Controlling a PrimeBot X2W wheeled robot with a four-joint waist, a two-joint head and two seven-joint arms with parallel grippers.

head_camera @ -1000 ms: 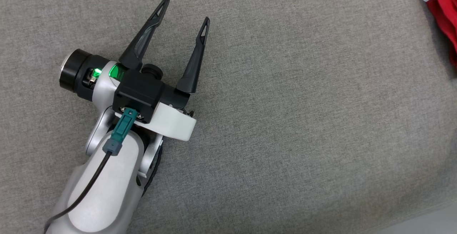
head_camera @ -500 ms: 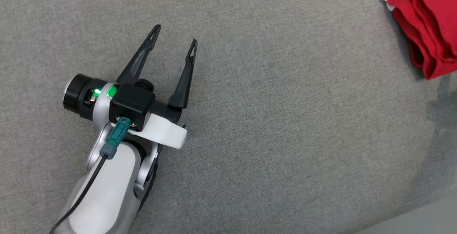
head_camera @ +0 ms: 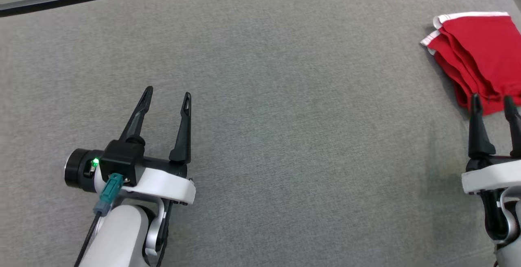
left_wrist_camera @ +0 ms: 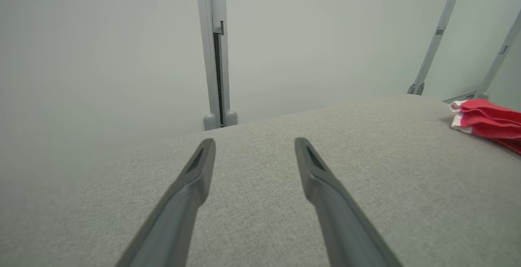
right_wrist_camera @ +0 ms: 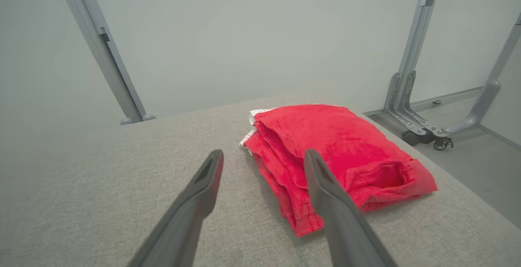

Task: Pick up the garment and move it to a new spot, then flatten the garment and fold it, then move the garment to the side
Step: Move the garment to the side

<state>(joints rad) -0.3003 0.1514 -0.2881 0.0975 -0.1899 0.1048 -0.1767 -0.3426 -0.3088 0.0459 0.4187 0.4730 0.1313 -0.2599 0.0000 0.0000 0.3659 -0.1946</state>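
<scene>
Right pincer (head_camera: 491, 99) is now hanging open, having just dropped the folded red garment (head_camera: 476, 51) at the bench's (head_camera: 285, 96) side; left pincer (head_camera: 167, 93) is idling open too. Looking finished.

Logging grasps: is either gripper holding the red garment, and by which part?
Nothing is held. The right gripper stands open at the edge of the red garment; the left gripper is open too.
</scene>
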